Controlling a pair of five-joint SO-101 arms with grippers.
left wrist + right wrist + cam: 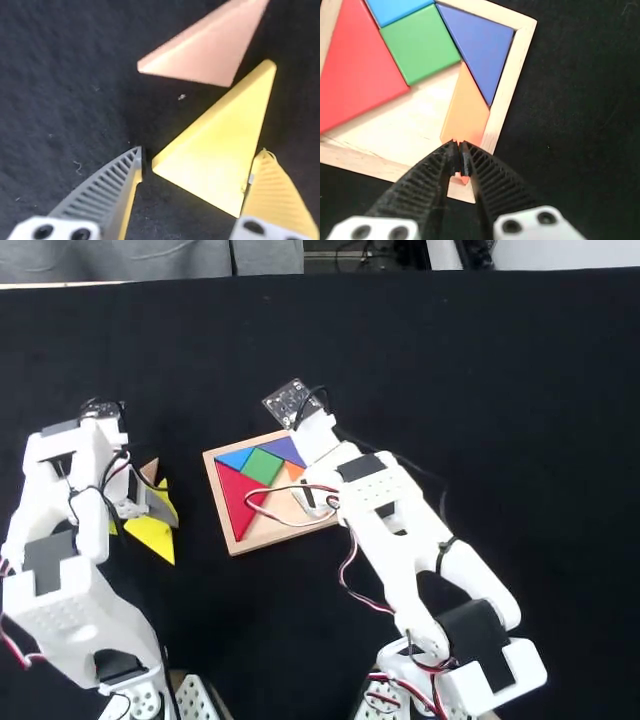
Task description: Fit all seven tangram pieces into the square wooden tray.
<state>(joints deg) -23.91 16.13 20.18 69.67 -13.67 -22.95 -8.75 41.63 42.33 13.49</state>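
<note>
The square wooden tray (pixel 218 502) lies mid-table and holds a red triangle (pixel 240 500), a light blue piece (pixel 235 457), a green square (pixel 264 464) and a darker blue triangle (pixel 284 449). An orange piece (pixel 467 112) lies along the tray's rim (pixel 517 75), and its near end passes over the rim. My right gripper (pixel 458 146) is shut, empty, over that end. Left of the tray, on the black cloth, are a yellow triangle (pixel 220 155) and a pink triangle (pixel 210 47). My left gripper (pixel 200 152) is open, its fingers on either side of the yellow triangle's corner.
Bare wood (pixel 290 515) shows in the tray's near half. Both arm bases (pixel 100 660) stand at the table's front edge, with red and white wires (pixel 290 515) looping over the tray. Black cloth covers the table on all sides.
</note>
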